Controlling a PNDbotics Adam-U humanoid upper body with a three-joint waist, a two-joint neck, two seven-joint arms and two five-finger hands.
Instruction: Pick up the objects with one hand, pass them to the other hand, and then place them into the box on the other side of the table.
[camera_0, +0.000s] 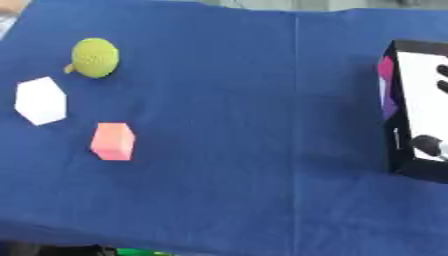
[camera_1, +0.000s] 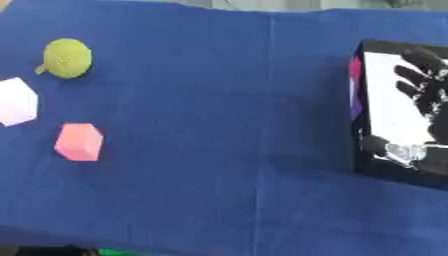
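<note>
Three objects lie on the blue cloth at the left: a yellow-green round thing (camera_0: 94, 58) with a small stub, a white angular block (camera_0: 40, 100) below it, and a pink block (camera_0: 114, 141) nearer the front. A black box (camera_1: 359, 131) with a white inside stands at the right edge. My right hand (camera_1: 429, 95) hovers over the box's inside with its black fingers spread and straight, and I see nothing held in it. A pink and purple patch (camera_1: 354, 80) shows at the box's left wall. My left hand shows in neither view.
The blue cloth (camera_0: 245, 125) covers the whole table, with a wide bare stretch between the three objects and the box. The table's front edge (camera_0: 131, 242) runs along the bottom, with something green just below it.
</note>
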